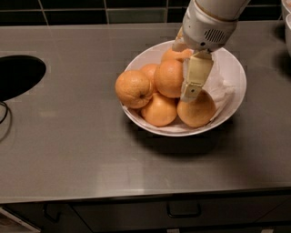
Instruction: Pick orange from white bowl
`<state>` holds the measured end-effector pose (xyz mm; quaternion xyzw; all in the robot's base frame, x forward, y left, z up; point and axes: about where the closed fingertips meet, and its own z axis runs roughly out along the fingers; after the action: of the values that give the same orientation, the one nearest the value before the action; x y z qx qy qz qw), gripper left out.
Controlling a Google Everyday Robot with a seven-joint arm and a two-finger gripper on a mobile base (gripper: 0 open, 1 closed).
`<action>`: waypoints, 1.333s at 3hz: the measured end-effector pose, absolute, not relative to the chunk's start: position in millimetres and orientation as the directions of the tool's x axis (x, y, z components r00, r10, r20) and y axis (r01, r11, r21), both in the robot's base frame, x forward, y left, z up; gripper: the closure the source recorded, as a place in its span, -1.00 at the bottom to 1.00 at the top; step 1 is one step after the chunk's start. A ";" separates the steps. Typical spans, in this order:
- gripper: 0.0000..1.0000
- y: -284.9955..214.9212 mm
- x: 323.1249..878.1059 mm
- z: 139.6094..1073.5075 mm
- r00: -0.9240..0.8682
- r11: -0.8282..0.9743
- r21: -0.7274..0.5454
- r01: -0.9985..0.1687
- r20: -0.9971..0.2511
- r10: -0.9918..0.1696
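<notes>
Oranges, six in all, fill the left and middle of the white bowl [237,68], which stands on the grey metal surface [82,145] a little right of centre. The orange [167,78] of the task, deep in colour and finely dimpled, sits high in the middle of the heap, resting on the fruit around it. The gripper [188,93] hangs from a white arm housing [207,22] at the upper right and reaches into the bowl. One cream finger [196,75] shows, tilted with its tip low and to the left. It lies close against the orange's right flank, and its tip is just above the pale orange [196,110] at the front right. The fingers stand wide. A second pale orange [159,110] lies at the front, touching the first. A navel orange [133,88] with a dark dimple leans over the left rim. A smaller-looking orange [148,70] is tucked behind it. A rear orange [175,54] is partly hidden by the housing. A thin white liner sheet [220,88] lies crumpled over the bare right side of the bowl. A dark oval opening [18,75] is cut into the surface at the far left, with a thin cable [3,113] just below it. Dark tiles [91,13] run along the back. A drawer handle [184,211] shows below the front edge. Part of another white vessel [287,22] shows at the right border.
</notes>
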<state>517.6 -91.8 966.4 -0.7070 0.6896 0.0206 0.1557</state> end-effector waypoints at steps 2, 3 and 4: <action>-0.72 -91.2 518.2 964.4 0.043 0.004 -0.185 -0.983 -0.247 -0.968; -0.68 -89.6 519.4 962.0 0.043 0.002 -0.180 -0.984 -0.246 -0.968; -0.64 -88.5 520.1 960.3 0.041 0.002 -0.176 -0.984 -0.243 -0.969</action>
<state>520.1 -88.5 960.3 -0.7058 0.6919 0.0253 0.1498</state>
